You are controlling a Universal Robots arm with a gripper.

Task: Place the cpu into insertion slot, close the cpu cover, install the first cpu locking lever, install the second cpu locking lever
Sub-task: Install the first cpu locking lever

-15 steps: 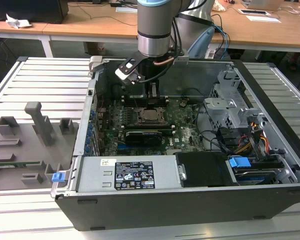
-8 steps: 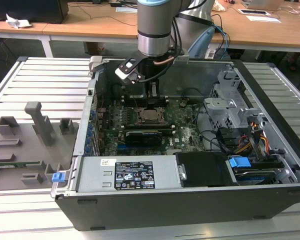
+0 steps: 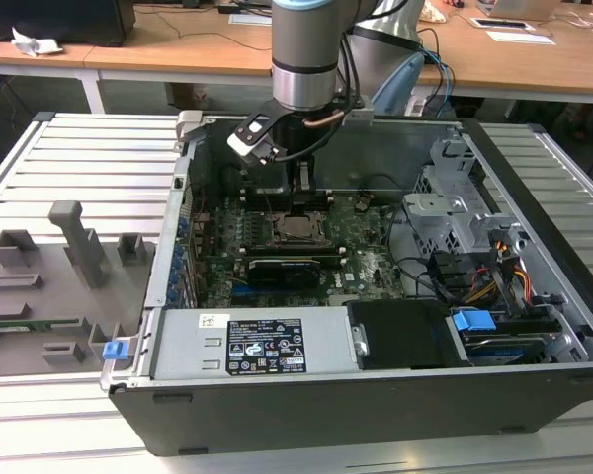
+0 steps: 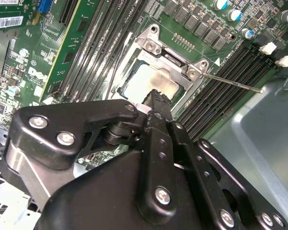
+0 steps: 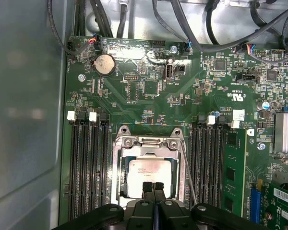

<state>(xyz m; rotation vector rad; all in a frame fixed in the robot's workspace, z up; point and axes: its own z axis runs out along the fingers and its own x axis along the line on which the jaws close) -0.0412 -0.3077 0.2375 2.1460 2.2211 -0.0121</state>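
UR arm's gripper point(image 5: 152, 188), its 2 fingertips point(image 5: 146, 188) pressed together w/ nothing between them, is poised over the edge of the cpu point(image 5: 149, 173), near the centre of the exterior view; contact can't be told. The cpu lies flat in the insertion slot point(image 5: 116, 165). The cpu cover point(image 5: 151, 142) looks folded down around it, chip face showing thru the window. 1 thin locking lever point(image 5: 188, 170) angles out from the slot's side toward the memory slots point(image 5: 209, 167), apparently unlatched; a 2nd can't be made out. Judged: chip is light, stiff, fragile, so edges only. Cover is thin hinged sheet metal, best pushed at its free edge. Lever is springy, slippery wire, best taken near its free end.
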